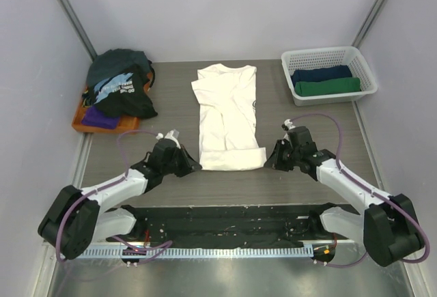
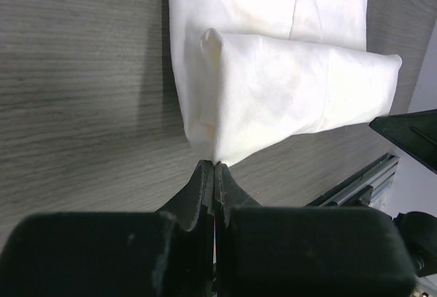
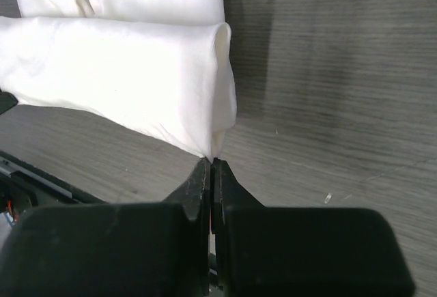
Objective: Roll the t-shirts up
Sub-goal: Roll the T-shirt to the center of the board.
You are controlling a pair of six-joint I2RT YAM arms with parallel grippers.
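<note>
A cream-white t-shirt (image 1: 227, 106) lies folded lengthwise in the middle of the table, its near end turned over into a thick band (image 1: 232, 159). My left gripper (image 1: 194, 166) is at the band's left near corner, shut with a pinch of the white fabric (image 2: 287, 85) between its tips (image 2: 214, 164). On the band's right near corner, my right gripper (image 1: 268, 162) is likewise shut on the cloth (image 3: 116, 78) at its tips (image 3: 210, 160). More t-shirts lie piled at the far left: a black one with pale-blue print (image 1: 123, 89), a purple one (image 1: 99, 118) and a dark teal one (image 1: 119, 58).
The pile rests on a flat orange tray (image 1: 82, 126). A white lattice basket (image 1: 321, 52) at the far right holds a rolled navy tee (image 1: 321, 75) and a rolled green tee (image 1: 328, 87). Pale walls close in on both sides, and a black rail (image 1: 218, 218) runs between the arm bases.
</note>
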